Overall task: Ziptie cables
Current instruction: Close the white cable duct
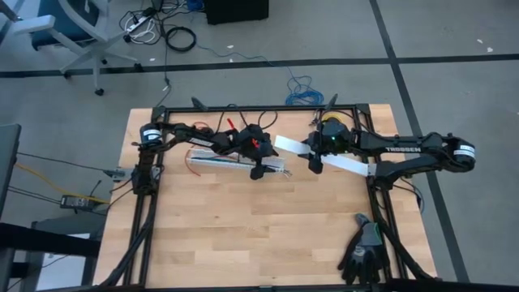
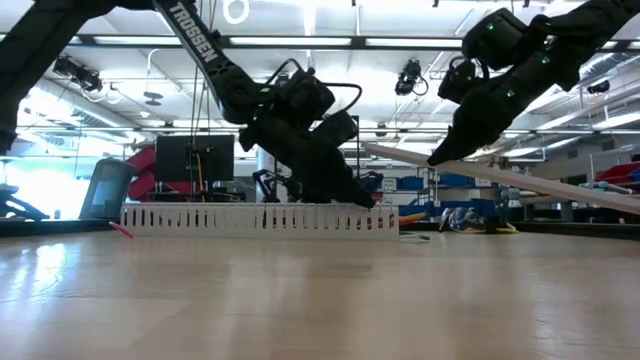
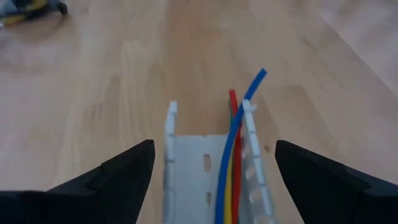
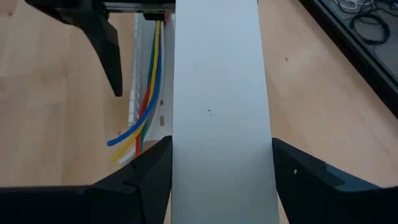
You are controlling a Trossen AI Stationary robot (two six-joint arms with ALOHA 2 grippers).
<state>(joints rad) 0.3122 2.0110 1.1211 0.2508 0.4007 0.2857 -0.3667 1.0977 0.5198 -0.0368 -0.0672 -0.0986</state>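
Left gripper point(image 1: 261, 168): you have it spread wide, straddling the end of the white channel point(image 1: 235, 161), gripping nothing.
Cables point(image 3: 235, 163): they lie inside that channel, ends poking out.
Right gripper point(image 1: 315, 162): you're clamping the white flat strip point(image 4: 219, 106), raised off the table point(image 1: 259, 235).

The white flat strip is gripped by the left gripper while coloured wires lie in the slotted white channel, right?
Not quite: the right gripper holds the white flat strip, as the right wrist view shows. The left gripper stands open over the white channel, where the coloured wires do lie.
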